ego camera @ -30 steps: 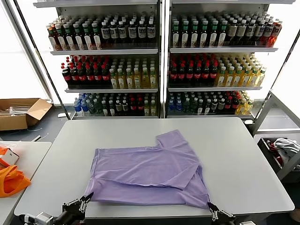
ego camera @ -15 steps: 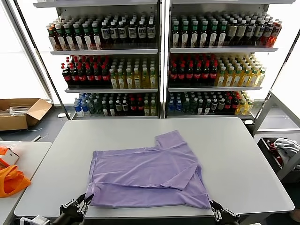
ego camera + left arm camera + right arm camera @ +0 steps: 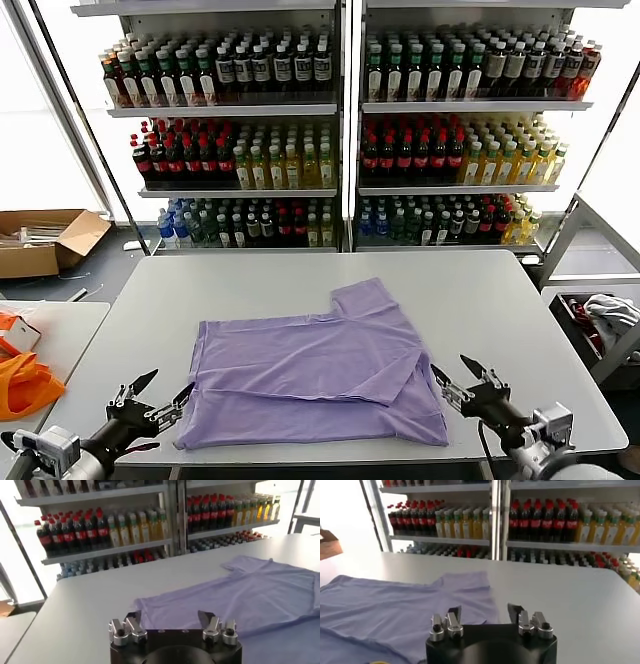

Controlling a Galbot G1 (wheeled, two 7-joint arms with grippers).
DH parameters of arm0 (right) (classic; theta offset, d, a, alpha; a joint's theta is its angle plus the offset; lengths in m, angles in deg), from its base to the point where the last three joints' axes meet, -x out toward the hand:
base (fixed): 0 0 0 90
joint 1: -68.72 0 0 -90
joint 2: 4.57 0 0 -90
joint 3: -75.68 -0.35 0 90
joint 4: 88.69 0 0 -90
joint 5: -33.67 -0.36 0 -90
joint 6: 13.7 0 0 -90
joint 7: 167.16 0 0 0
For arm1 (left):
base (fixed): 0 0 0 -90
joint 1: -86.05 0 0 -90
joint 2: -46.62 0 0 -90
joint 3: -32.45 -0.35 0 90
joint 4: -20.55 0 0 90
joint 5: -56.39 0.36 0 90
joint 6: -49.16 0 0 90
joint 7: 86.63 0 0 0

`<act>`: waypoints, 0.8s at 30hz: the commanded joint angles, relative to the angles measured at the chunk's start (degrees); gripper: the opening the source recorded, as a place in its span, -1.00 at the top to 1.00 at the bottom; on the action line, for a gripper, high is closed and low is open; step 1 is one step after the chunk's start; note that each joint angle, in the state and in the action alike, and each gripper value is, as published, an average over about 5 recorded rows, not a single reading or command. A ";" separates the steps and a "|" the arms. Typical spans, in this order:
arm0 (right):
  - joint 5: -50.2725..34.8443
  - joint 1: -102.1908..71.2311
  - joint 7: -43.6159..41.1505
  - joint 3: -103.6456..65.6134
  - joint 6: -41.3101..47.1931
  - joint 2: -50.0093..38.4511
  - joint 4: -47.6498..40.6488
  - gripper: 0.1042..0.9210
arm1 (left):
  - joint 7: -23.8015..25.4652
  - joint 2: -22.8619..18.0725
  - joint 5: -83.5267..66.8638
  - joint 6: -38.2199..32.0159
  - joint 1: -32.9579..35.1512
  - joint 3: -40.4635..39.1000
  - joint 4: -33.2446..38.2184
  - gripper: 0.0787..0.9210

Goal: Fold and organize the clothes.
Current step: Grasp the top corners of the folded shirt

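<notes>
Nearest the robot, the left gripper (image 3: 148, 398) hangs at the front left edge of the table (image 3: 520, 330), its fingers spread apart with nothing between them; the left wrist view confirms bare fingers (image 3: 132, 625) with only tabletop and cloth beyond. It sits just beside the near left corner of the shirt (image 3: 310, 375), not touching it as far as can be judged. The right gripper (image 3: 467, 378) is likewise at the front, just off the near right corner of the shirt, fingers apart and empty; the right wrist view shows nothing between the fingers (image 3: 451, 620). Both grippers have just let go of the two hem corners and are rising away, each arm from its own corner. The shirt lies flat at mid-table, lavender, partly folded: one sleeve projects toward the far side and a flap lies doubled over the right half. Further folds appear outstanding, so the task is judged incomplete. To the left, on a separate side table, lies an orange bag (image 3: 25, 385), well apart from the work. Beyond it on the floor, a cardboard box (image 3: 45, 240). Farthest, shelves (image 3: 345, 105) of bottled drinks span the rear wall.
</notes>
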 commanded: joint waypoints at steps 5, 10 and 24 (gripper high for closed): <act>0.11 39.68 -5.61 20.18 3.46 0.89 -32.15 -0.75 | 1.52 11.09 -4.80 -0.07 -26.96 -17.33 -24.54 -0.76; 1.73 47.37 -6.96 26.16 3.42 5.00 -40.03 -0.76 | 1.80 10.41 -5.21 -0.57 -34.98 -23.18 -31.57 -0.77; 6.71 54.61 -8.11 30.62 2.83 14.11 -56.18 -0.76 | 1.59 8.37 -6.08 -0.72 -44.98 -29.45 -41.44 -0.77</act>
